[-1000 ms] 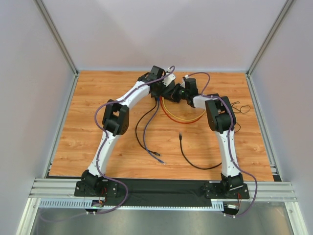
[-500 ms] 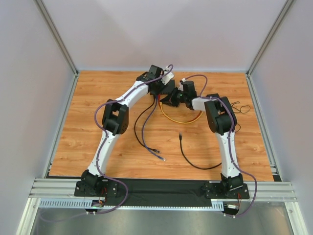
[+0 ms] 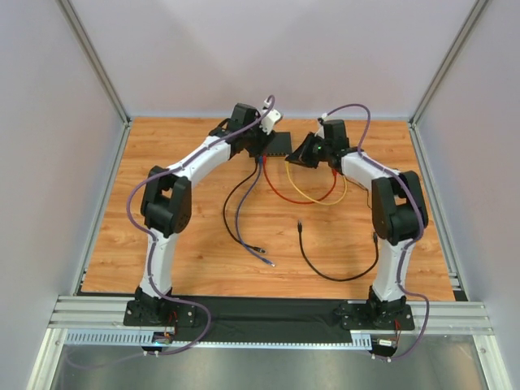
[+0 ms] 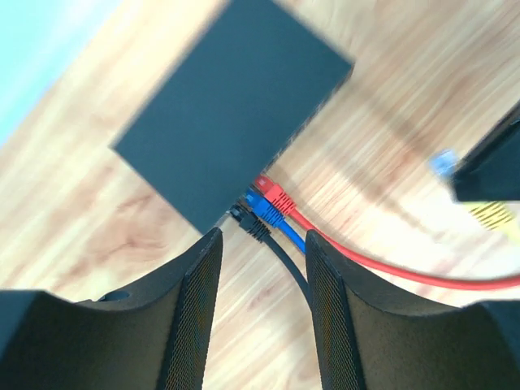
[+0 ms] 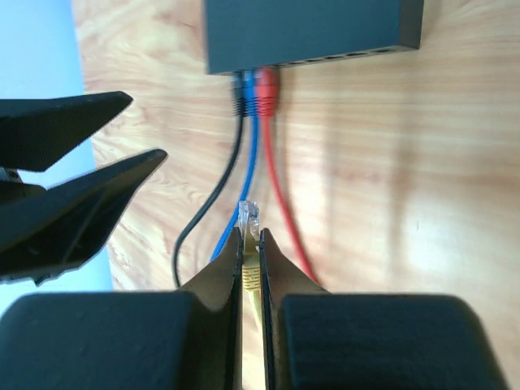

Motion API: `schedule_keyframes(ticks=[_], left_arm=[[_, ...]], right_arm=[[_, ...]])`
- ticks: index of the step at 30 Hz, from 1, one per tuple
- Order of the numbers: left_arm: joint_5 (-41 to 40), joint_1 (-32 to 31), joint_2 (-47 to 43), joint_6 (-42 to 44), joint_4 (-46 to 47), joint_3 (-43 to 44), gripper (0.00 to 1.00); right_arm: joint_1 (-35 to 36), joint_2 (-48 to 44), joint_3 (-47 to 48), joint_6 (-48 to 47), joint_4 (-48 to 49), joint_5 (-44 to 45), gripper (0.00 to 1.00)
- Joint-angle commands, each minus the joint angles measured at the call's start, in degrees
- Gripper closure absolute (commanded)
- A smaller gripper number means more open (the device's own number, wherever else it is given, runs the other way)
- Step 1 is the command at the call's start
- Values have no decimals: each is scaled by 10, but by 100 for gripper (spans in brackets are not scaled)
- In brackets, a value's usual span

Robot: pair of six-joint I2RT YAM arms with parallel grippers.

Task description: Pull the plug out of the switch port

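Shows the left claw (image 4: 260, 244) gaping wide just above the switch (image 4: 231, 114) at the table's (image 3: 162, 244) far middle, black plug (image 4: 248, 221), blue plug (image 4: 264, 207) and red plug (image 4: 275, 195), 3 in all, seated in its sockets, and the right claw (image 5: 250, 240) pinched tight on the yellow cable's (image 5: 253, 284) clear plug (image 5: 249, 218), apart from the switch.

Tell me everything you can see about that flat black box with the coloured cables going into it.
The switch is a flat, matte black rectangular box lying flat on the wooden table. A row of small sockets runs along one long side. At one end of the row sit a black plug, a blue plug and a red plug, side by side; the rest look empty. The open left pincer hovers near, not touching.
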Motion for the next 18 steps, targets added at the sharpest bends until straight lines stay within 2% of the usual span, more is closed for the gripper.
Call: schedule_keyframes(ticks=[1,5,6,9,12,15,18], left_arm=[[20,0,-89,-40,88,-38,46],[-2,7,-136,-79,136,-80,46],[-7,8,-140,-81,143,-95,46],[-41,8,-138,-73,146,-105,46],[-61,10,-141,-66,161,-131,45],[-44,21,-150,-91,171,-155,45],[1,36,-165,-131,201,-189,45]], right_arm=[[0,-128,-37,-49,-65,33,100],[7,-257,-101,-71,-137,83,100],[11,-313,-114,-85,-172,96,100],[28,-395,-141,-113,-263,147,100],[35,-521,-160,-150,-354,201,100],[34,-584,-172,-173,-434,235,100],[35,-614,-222,-164,-428,223,100]])
